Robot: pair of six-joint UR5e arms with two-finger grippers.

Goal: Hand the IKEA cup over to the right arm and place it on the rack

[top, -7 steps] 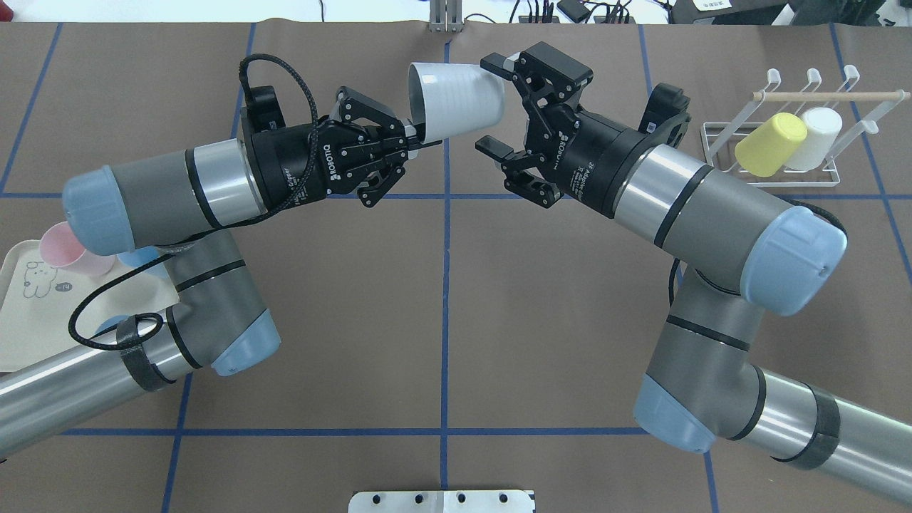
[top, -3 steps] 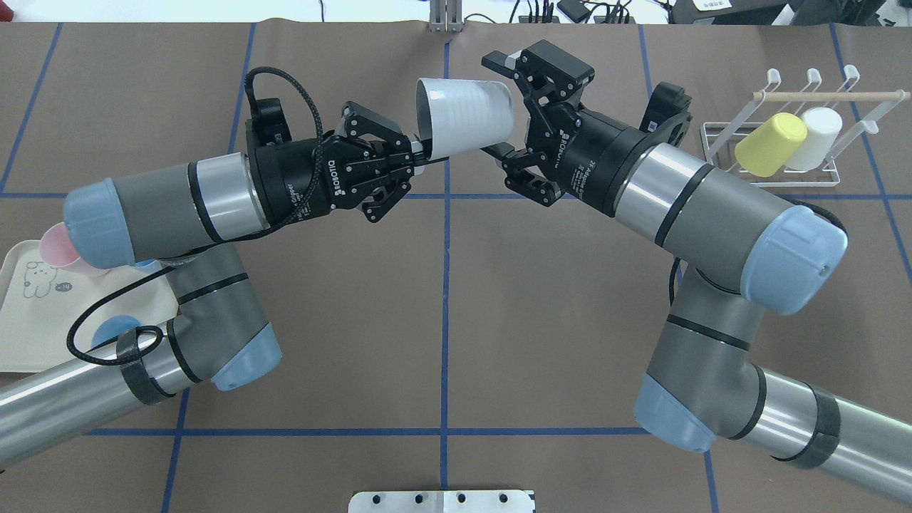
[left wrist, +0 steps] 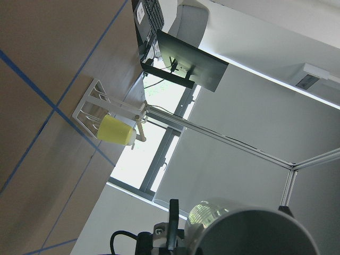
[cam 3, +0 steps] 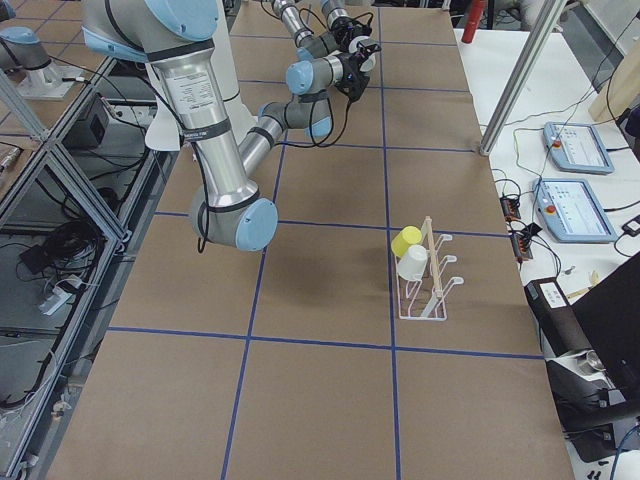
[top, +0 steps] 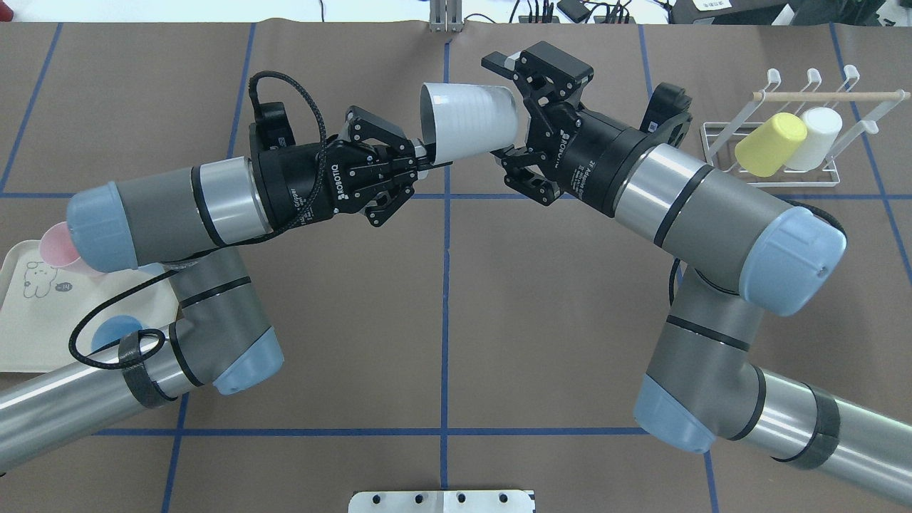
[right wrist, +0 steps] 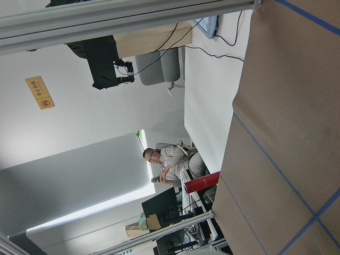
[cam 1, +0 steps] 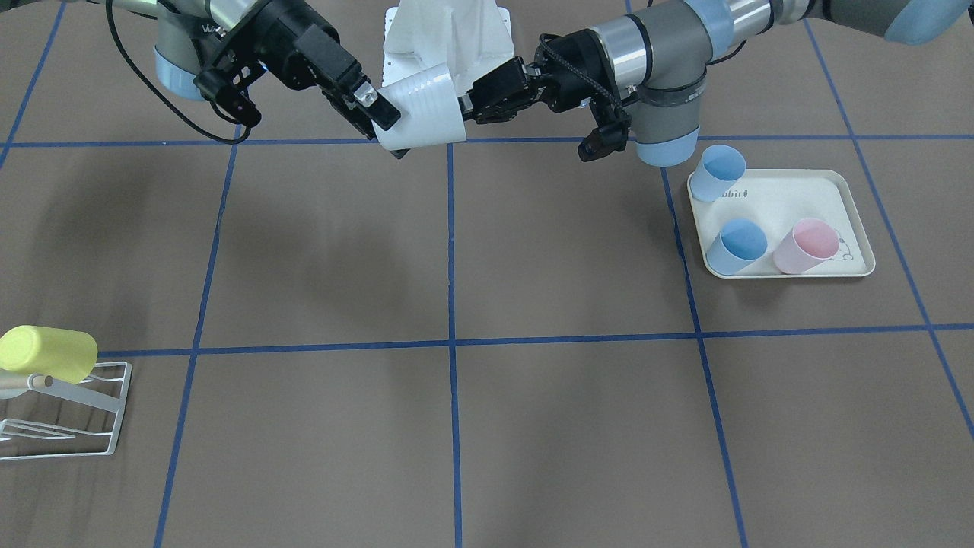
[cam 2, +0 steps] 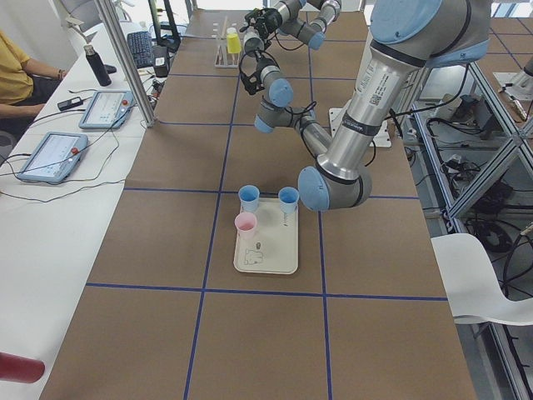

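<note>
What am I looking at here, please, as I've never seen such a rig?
Two robot arms at a table, each with a two-finger gripper. One camera looks down from behind the robot, one faces it, two watch from the table's ends, one rides each wrist. The left gripper pinches the rim of a white cup in mid-air; the right gripper is open, jaws either side of its base. A tray holds two blue cups and a pink cup; a wire rack holds a yellow cup and a second white cup.
</note>
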